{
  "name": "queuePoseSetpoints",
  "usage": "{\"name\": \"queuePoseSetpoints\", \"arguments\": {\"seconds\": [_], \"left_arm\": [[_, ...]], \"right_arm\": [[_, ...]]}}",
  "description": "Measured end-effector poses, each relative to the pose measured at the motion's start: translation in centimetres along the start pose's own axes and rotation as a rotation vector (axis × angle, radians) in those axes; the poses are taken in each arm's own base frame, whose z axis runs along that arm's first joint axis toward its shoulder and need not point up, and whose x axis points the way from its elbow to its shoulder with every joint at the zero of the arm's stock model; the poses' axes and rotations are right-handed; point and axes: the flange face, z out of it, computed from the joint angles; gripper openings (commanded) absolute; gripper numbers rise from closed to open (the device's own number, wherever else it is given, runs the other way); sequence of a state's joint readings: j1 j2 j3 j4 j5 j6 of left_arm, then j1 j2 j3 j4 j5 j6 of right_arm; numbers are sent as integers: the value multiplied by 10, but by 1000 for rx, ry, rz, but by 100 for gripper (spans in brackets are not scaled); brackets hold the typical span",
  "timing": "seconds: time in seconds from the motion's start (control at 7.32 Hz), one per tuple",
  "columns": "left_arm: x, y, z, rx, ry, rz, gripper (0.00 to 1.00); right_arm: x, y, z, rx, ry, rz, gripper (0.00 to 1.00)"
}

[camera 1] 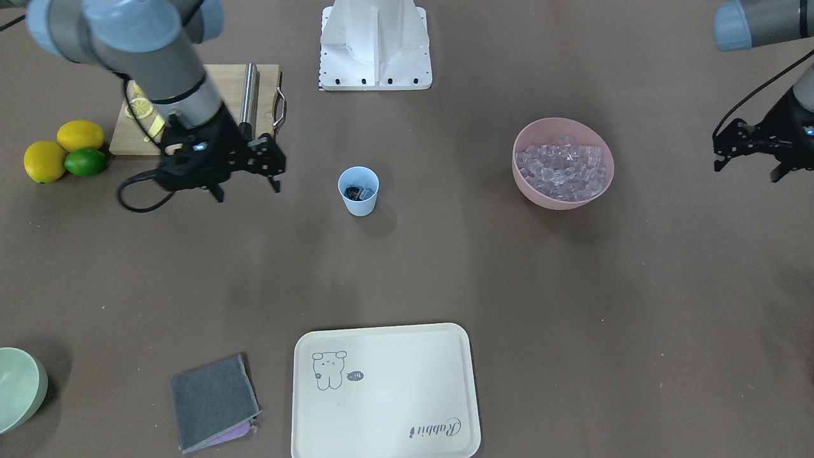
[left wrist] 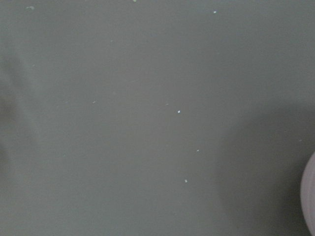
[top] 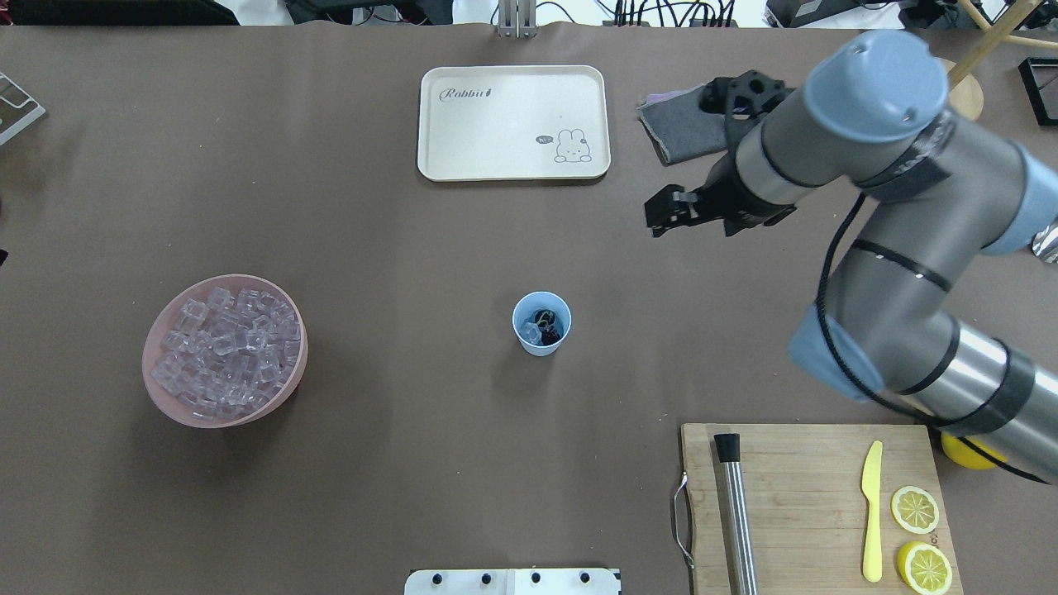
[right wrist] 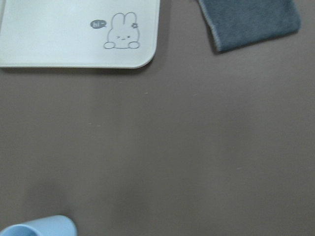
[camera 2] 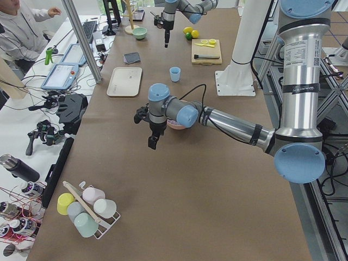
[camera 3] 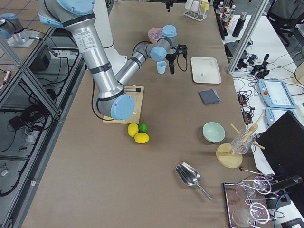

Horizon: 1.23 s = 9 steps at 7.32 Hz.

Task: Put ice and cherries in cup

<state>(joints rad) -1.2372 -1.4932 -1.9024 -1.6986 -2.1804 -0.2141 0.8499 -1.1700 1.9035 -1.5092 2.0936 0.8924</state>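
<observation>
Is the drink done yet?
Almost or fully done: the cup holds the cherries and some ice. Nothing is in hand: the left fingers and right fingers are open, empty and away from it. Left, at most: more ice from the bowl.

Overhead cam: behind the robot point(top: 909, 330), looking forward and down over the whole table point(top: 372, 463), cup point(top: 541, 324) mid-frame. Front cam: opposite side, steep, same table flipped, tray point(camera 1: 385, 391) near instead of far. Side cams: far back at each end, looking lengthwise. Left wrist: super close on the table. Right wrist: close-ish, sharing tray corner, cloth point(right wrist: 251, 22), cup rim.
</observation>
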Motion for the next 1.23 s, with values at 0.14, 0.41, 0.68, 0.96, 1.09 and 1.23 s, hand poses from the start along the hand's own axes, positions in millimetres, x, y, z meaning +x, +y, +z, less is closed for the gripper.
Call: {"name": "queuePoseSetpoints", "arguments": {"seconds": [0.14,0.41,0.68,0.96,1.09,1.23], "left_arm": [[-40,14,-6,-1,-3,-51,97],[-103,42,-13,2,67,-113,97],[-146,78,-6,-14,99,-140,97],[-159,98,-1,-19,123,-108,97],[-162,102,-1,-19,125,-112,97],[-164,103,-4,-16,124,-121,97]], "right_arm": [[86,-9,-13,-25,41,-70,100],[264,-3,-41,-73,116,-186,100],[419,33,-65,-118,138,-248,100],[505,69,-61,-168,138,-285,100],[522,76,-59,-179,132,-298,100],[527,77,-59,-181,130,-304,100]]}}
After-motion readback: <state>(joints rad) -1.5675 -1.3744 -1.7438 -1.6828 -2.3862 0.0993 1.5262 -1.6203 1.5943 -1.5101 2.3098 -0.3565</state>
